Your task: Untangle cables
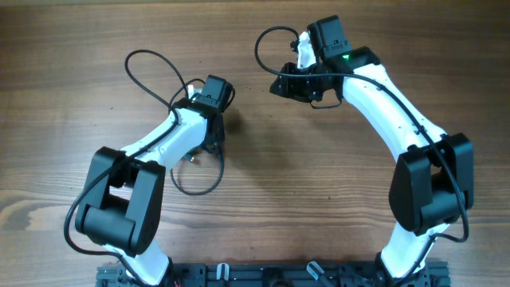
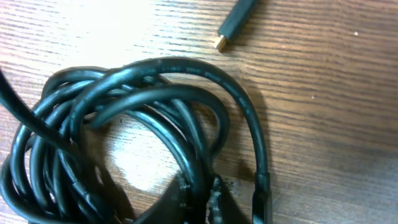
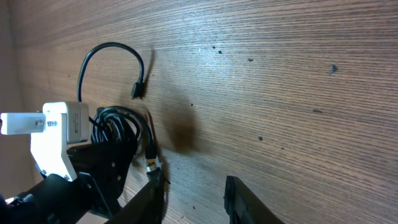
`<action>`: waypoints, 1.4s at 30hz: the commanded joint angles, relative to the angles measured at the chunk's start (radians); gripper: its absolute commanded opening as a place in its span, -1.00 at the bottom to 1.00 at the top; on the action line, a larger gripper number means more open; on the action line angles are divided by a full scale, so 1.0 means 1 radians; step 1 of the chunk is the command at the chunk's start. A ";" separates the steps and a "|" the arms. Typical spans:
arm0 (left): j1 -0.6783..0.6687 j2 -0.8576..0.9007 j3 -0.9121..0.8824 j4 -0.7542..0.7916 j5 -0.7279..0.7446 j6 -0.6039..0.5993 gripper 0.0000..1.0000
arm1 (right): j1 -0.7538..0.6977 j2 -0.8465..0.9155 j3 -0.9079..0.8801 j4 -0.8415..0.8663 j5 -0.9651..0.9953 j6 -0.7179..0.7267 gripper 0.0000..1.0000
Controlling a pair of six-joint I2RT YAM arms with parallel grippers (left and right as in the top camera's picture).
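The left claw point(image 2: 200, 198) is pinching down at the near edge of the cables point(image 2: 155, 93). Its jaws are drawn almost together on what looks like one strand, where the coil is running under the fingertips; how firmly that strand is being held is not showing. The danger is sitting right there. The black loops are crossing over and under each other several times, so a pull on one pinched strand is likely to be dragging the whole bundle across the table point(image 2: 323, 99), or cinching the crossings tighter rather than freeing a cord. A thin cord is also apt to be slipping out of so narrow a nip if the lift is quick.

Just beyond the fingertips the bunch is fanning out up and to the left in the wrist view, lying flat on the wood. One loose plug point(image 2: 231, 25) with a gold tip is resting apart from the coil at the top. The right claw point(image 3: 194, 186) is hanging well away, its jaws standing apart with only bare wood between them. The tangle is sitting off to the left of its fingers, so nothing is anchoring the bundle's far side.
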 commanded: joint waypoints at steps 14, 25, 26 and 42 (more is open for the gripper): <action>0.176 -0.164 0.099 0.081 1.580 -0.006 -0.92 | -0.098 -0.260 0.000 -0.073 -0.110 -0.211 -0.30; 0.246 -0.163 0.099 0.327 1.893 -0.030 -0.92 | -0.098 -0.303 0.000 -0.048 -0.439 -0.276 -0.32; 0.256 -0.163 0.099 0.327 1.893 -0.030 -0.92 | -0.098 -0.307 0.000 -0.044 -0.440 -0.265 -0.33; 0.337 -0.163 0.099 0.326 1.893 -0.068 -0.92 | 0.165 -0.419 -0.001 0.007 -0.092 -0.022 -0.45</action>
